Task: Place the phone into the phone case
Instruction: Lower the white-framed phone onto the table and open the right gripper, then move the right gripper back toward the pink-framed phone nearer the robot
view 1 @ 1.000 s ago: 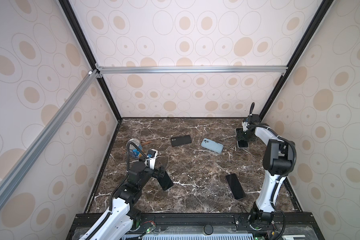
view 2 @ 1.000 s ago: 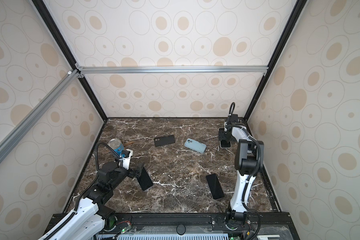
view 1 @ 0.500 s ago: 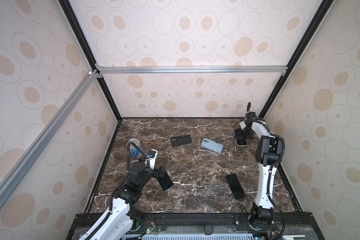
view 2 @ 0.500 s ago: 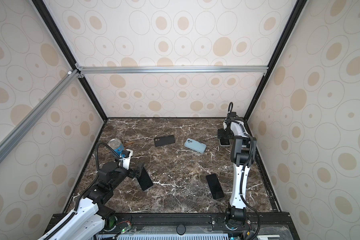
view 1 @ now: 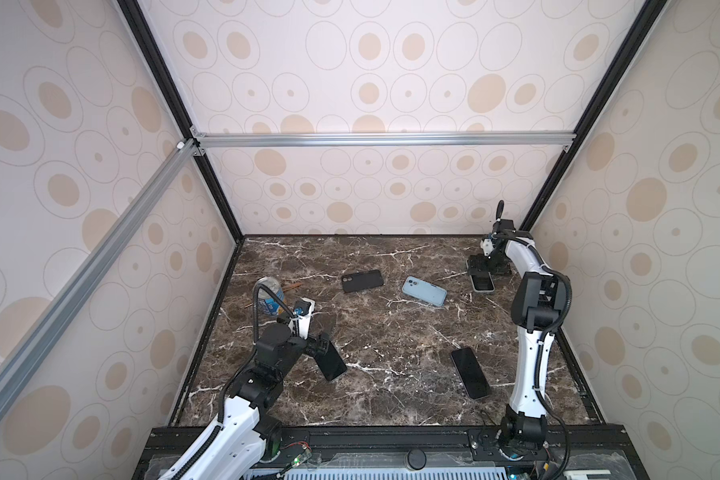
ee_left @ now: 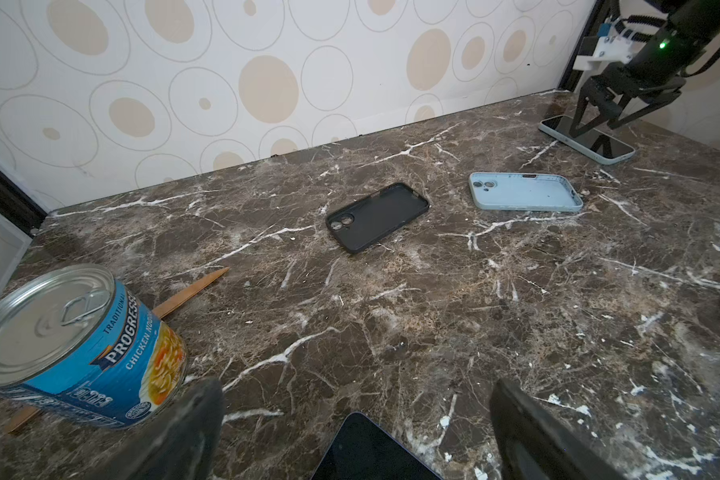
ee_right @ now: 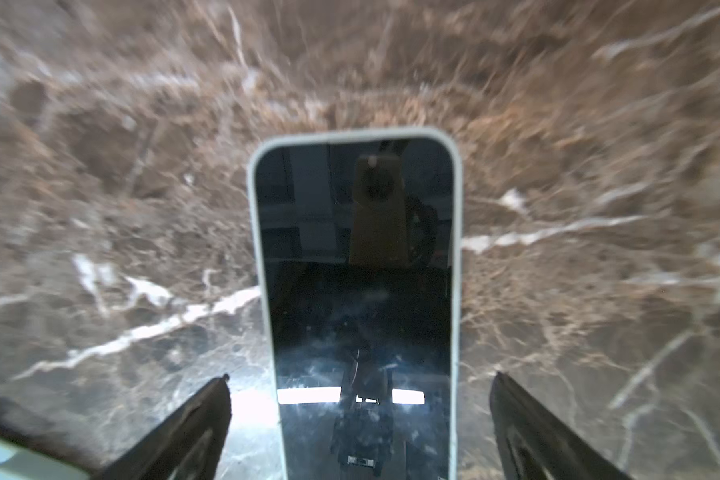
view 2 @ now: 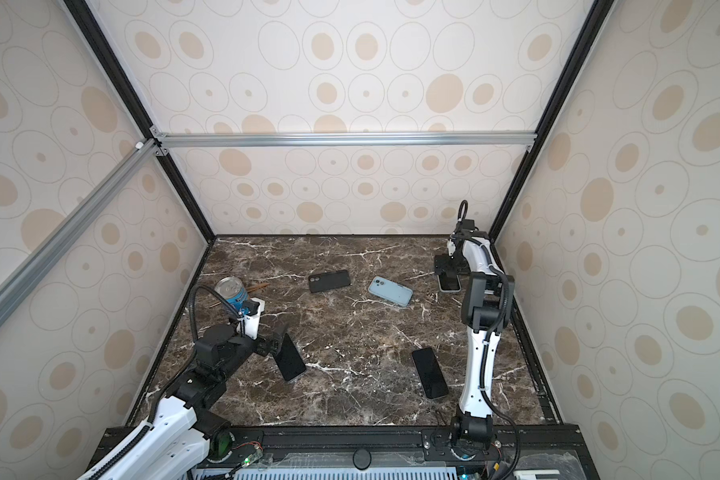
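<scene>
An empty black phone case (view 1: 361,280) (ee_left: 377,216) and an empty light blue phone case (view 1: 425,291) (ee_left: 524,192) lie at mid-table. My right gripper (view 1: 481,268) (ee_right: 360,415) stands open at the far right, just above a pale-rimmed phone (view 1: 482,283) (ee_right: 358,270) that lies flat, screen up; its fingers (ee_right: 184,428) straddle the phone without touching it. My left gripper (view 1: 319,347) (ee_left: 356,415) is open and raised at the near left, with a black phone (view 1: 330,358) (ee_left: 371,449) lying below it. Another black phone (view 1: 470,378) lies at the near right.
A soup can (view 1: 269,297) (ee_left: 80,349) stands on a wooden stick (ee_left: 192,293) at the left wall, close beside my left gripper. Patterned walls enclose the marble table (view 1: 391,340) on three sides. The right arm's upright links (view 1: 533,353) stand along the right edge.
The right gripper's jaws have spread wider over the pale-rimmed phone, and the right arm's elbow has swung inward and upright. The left arm has not moved.
</scene>
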`<state>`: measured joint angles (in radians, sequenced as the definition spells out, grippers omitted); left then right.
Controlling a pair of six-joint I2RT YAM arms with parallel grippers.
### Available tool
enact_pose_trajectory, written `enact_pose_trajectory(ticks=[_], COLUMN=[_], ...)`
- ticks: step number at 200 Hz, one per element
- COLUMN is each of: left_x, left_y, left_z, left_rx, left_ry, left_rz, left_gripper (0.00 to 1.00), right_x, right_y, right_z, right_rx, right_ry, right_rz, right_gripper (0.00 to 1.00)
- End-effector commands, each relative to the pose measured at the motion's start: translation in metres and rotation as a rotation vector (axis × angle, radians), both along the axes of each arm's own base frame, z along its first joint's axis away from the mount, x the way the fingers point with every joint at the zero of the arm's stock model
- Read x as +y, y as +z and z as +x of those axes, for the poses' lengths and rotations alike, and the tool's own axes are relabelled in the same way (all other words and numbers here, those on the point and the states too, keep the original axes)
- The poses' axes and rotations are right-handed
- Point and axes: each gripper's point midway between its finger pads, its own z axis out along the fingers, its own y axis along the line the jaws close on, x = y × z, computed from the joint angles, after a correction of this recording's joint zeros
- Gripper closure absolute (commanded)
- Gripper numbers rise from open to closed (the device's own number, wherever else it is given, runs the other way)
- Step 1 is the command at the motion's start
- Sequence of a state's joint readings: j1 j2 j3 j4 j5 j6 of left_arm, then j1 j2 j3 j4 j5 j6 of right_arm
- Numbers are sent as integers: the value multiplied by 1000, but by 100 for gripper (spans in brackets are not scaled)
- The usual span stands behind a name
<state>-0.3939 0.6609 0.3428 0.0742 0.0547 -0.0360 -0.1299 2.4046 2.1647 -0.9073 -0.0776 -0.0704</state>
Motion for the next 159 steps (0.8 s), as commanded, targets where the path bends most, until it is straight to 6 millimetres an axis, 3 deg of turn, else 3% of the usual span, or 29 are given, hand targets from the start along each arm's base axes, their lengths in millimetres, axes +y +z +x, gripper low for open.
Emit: enact_pose_trajectory(ticks=[1,25,51,105,138,159], left_x=[1,-1,-9,-26,-25,-27], left_y=[12,19,24,25,26,26], left_z=[-1,-2,-6,-13,-14,-12], left_rx=[-45,-63,-71,-68,-78,-73], left_ry=[1,-7,-44,-112,-113,-116], left_rz=[-2,-23,-53,-60,-51,-54], left_gripper=[1,1,2,2,2,4], right_x=[10,33,70,100,121,138], right_y=[86,119,135,142,153,154], right_z=[6,0,-31,-78,-113,-139], right_rx=[-151,-214,-212,-252,-260,-268], right_ry=[20,51,100,109,153,181], right_rz=[-37,-35,32,61,72,110], right_gripper=[0,0,1,2,3,11])
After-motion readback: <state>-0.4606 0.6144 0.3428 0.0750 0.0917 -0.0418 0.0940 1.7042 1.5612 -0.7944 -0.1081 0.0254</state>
